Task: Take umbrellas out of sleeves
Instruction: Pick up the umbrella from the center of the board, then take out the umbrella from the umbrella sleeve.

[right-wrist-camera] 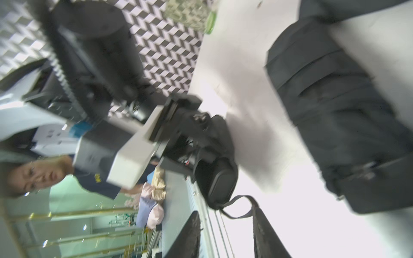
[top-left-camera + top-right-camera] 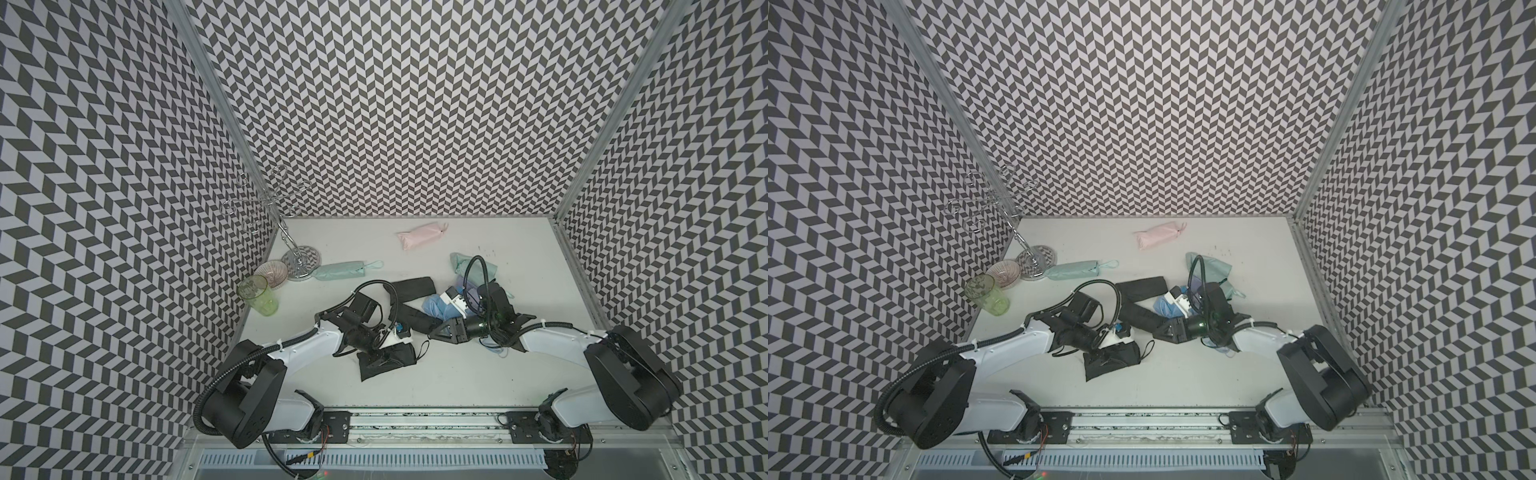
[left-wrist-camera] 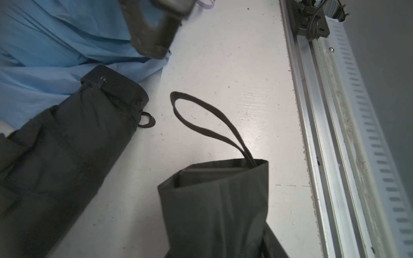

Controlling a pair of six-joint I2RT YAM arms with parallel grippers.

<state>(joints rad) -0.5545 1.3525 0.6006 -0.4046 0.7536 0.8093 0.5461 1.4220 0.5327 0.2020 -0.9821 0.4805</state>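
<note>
The left tool [image 2: 382,356] is clamped across a black umbrella [image 2: 405,358] that sits in its sleeve [image 3: 212,212]. It holds the umbrella a little above the tabletop [image 2: 457,382], well to the right of the clear green glass [image 2: 258,296] and nearer the robot. That hold reads as an anchor: with the sleeve held, the umbrella can be drawn out without the bundle sliding. The sleeve's open mouth faces away from the glass, and the wrist loop [image 3: 241,149] trails out of it. The right tool [image 1: 225,208] has its fingers spread, pinching nothing, with the loop just off their tips. Whether the loop is already between them I cannot tell. A second black umbrella [image 3: 67,145] and a light blue umbrella [image 2: 434,309] lie farther from the glass.
</note>
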